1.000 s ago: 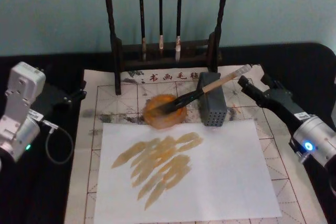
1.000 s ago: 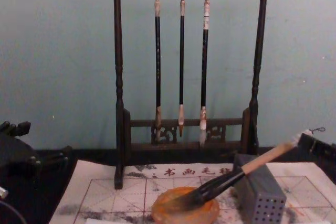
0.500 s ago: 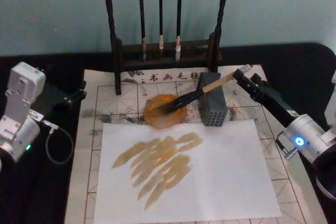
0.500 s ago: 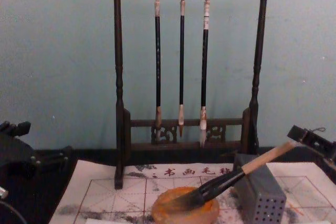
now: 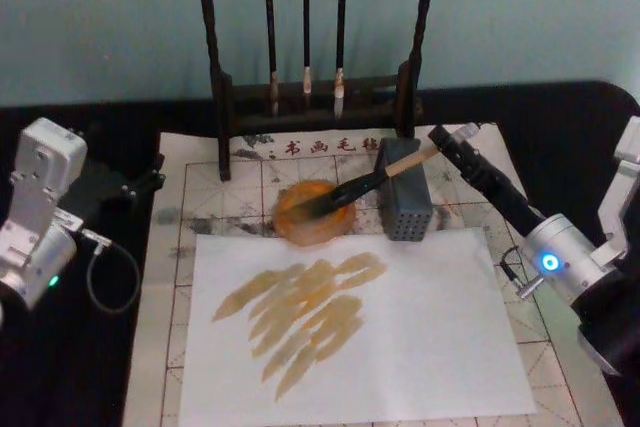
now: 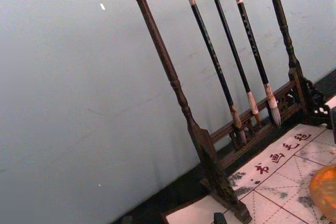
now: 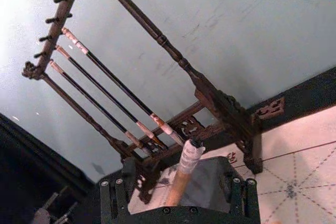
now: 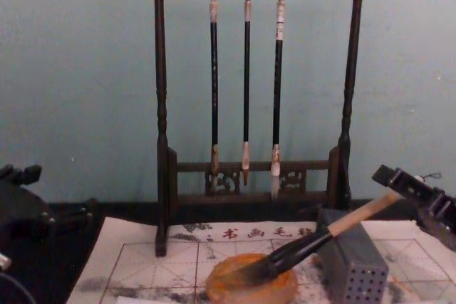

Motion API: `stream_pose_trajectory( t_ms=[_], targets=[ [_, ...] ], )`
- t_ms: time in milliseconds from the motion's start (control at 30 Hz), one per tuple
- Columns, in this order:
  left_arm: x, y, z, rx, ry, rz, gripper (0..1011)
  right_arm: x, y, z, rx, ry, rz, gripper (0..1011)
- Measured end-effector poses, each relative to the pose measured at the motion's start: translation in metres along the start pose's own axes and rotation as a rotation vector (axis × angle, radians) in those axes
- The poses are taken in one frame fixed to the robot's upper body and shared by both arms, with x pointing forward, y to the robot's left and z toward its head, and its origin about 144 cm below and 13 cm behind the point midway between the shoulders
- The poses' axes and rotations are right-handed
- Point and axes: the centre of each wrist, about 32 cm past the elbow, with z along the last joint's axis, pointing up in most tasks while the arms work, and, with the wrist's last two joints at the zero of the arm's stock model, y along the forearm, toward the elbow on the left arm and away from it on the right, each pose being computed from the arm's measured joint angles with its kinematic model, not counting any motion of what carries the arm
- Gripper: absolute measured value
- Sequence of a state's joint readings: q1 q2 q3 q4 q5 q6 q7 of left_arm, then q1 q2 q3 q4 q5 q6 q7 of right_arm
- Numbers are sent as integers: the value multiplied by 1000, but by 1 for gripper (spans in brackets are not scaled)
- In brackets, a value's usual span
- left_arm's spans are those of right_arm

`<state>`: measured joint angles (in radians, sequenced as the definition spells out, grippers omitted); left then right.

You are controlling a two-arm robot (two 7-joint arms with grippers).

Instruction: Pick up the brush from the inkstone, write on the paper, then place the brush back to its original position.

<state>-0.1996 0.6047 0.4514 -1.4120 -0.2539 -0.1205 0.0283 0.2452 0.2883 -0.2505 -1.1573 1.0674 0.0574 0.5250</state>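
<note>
My left gripper [image 5: 138, 185] is parked beside the paper [image 5: 205, 187], released. The brush [image 5: 365, 184] lies with bristles in the inkstone [image 5: 295, 227], handle on the grey perforated block [image 5: 405, 205]. My right gripper [image 5: 447, 139] stands released around the brush's end cap, not touching.

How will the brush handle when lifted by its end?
Brush likely stiff: straight wooden handle. Round, propped on the grey block, it may roll as the right gripper closes. Inked bristles in the inkstone may drip.

The inkstone [image 5: 305, 219] is hemmed behind by the brush rack [image 5: 300, 119] and rightward by the grey block [image 5: 405, 209]; its front is left open.
</note>
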Motion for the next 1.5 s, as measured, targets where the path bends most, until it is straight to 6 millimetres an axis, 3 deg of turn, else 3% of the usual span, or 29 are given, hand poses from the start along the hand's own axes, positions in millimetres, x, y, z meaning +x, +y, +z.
stream_pose_trajectory(
  t_ms=[800,1500],
  targets=[
    [0,0,0,0,0,0,1001,4,15,-16,33,106,39,1000],
    [0,0,0,0,0,0,1001,5,15,-19,42,128,20,1000]
  ],
)
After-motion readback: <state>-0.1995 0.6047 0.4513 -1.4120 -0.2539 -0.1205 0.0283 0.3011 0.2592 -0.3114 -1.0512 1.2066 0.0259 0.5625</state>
